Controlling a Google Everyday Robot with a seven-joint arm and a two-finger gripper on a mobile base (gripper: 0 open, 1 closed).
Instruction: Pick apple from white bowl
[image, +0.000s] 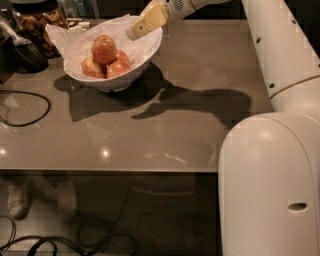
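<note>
The white bowl (142, 59) stands at the back left of the table, lined with crumpled white paper. The apple (104, 48), red-orange and the largest, sits on top of smaller apples (118, 67) in it. My gripper (134, 33) hangs over the bowl's right rim, up and to the right of the apple and apart from it, fingers pointing down-left.
A glass jar of brown snacks (42, 20) stands behind the bowl at the far left. A black cable (30, 117) loops on the table's left. My white arm and base (272, 170) fill the right side. The table's front edge (110, 171) runs across the middle.
</note>
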